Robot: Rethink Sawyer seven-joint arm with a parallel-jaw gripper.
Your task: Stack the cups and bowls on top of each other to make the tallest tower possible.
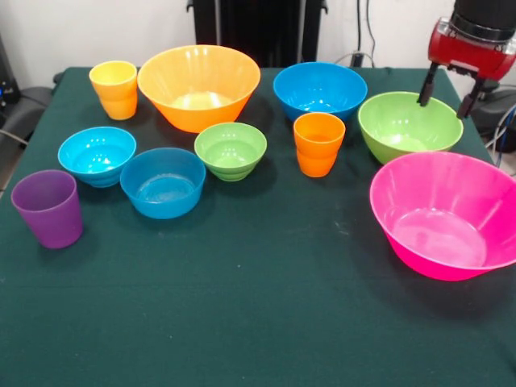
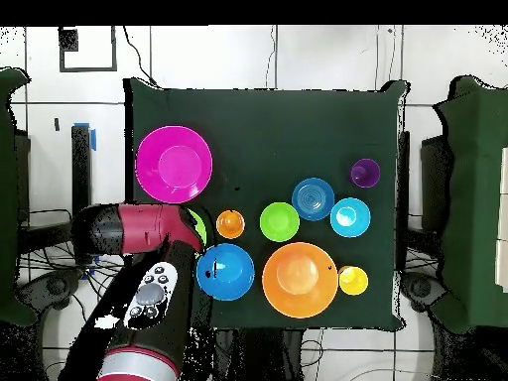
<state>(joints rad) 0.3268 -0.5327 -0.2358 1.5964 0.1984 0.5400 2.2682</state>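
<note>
The tool (image 1: 444, 91) is hovering spread and empty over the far rim of the medium green bowl (image 1: 409, 125); the large pink bowl (image 1: 448, 214) is sitting just in front of that bowl, the orange cup (image 1: 318, 143) beside it, the medium blue bowl (image 1: 320, 90) behind the cup; the remaining bowls and cups are standing apart across the desk (image 1: 242, 306), nothing stacked yet. A likely risk: a finger landing on the slick rim could be tipping or skidding the bowl into the pink one. No readable writing is showing.
</note>
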